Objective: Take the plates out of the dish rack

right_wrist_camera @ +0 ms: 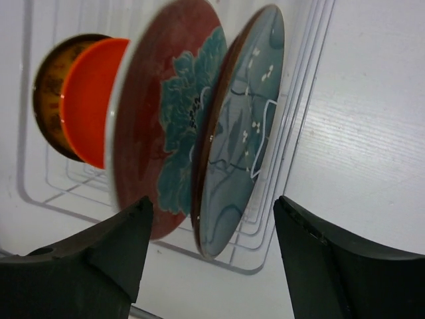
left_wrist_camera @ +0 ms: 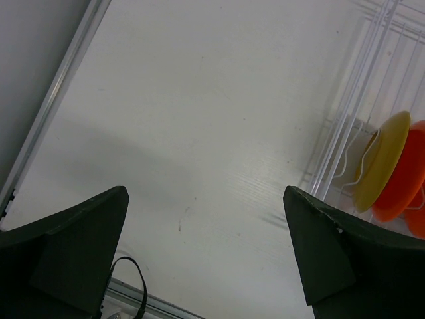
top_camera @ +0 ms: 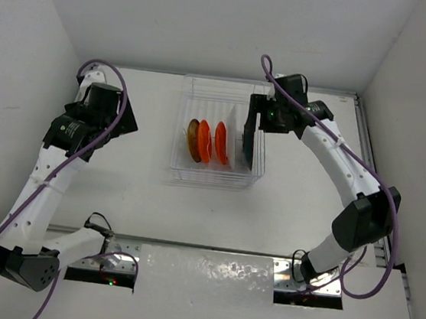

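Two big plates (right_wrist_camera: 159,119) sit btwn right gripper's (right_wrist_camera: 212,205) spread jaws; left gripper (left_wrist_camera: 206,193) spread too.

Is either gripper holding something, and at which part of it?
Neither holds anything. The left gripper is open above the table; the right gripper, open, straddles the rims of the teal plate and the brown-rimmed one against it without clamping them.

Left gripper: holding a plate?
No, the left gripper stands open over the table, nothing between its fingers, with the plates off to one side in the dish rack.
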`<state>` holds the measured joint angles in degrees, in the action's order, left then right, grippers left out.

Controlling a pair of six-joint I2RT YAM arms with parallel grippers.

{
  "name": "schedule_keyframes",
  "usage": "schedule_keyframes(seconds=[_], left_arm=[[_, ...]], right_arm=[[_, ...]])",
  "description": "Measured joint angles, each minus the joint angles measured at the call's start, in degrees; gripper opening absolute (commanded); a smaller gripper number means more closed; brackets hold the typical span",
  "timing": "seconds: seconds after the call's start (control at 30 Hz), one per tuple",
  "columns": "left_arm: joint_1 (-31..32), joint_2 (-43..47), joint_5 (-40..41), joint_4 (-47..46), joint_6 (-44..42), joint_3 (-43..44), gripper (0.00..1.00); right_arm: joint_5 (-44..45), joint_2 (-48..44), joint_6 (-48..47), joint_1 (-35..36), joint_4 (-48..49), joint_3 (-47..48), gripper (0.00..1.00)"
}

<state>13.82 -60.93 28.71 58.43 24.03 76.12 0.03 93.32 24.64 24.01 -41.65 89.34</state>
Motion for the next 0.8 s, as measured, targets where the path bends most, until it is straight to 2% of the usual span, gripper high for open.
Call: schedule_keyframes(seconds=[0.1,0.13,0.23,0.3,0.47,0.67,0.8], left_arm=[[0.00,-0.22,-0.66,-0.09,0.02,-0.26,1.00],[0.00,-0.22,-0.79,-0.28,0.02,-0.61,1.00],[0.00,-0.26,-1.14,-0.31,0.02,-1.99,1.00],[0.00,-0.57,-1.44,-0.17,0.02,-2.38,1.00],[0.00,-2.95,-2.32,0.98,0.42,-0.35,1.00],[0.00,-6.67,-5.53,1.46,2.34,7.39,1.00],[0.00,-7.54,-8.76,0.94,4.02,10.78,1.00]], right_arm=[[0.02,0.81,0.04,-0.15,1.09,-2.12,0.60],[-0.09,1.07,0.11,-0.15,1.70,-2.75,0.51],[-1.03,1.86,0.92,-0.13,4.50,-5.33,0.34],[-2.34,2.45,1.62,0.13,6.05,-6.25,0.32],[-2.58,2.86,3.26,1.44,6.78,-6.40,0.08],[-0.76,2.45,6.60,2.03,5.81,-6.36,0.00],[0.39,1.51,7.98,2.36,2.05,-4.42,0.00]])
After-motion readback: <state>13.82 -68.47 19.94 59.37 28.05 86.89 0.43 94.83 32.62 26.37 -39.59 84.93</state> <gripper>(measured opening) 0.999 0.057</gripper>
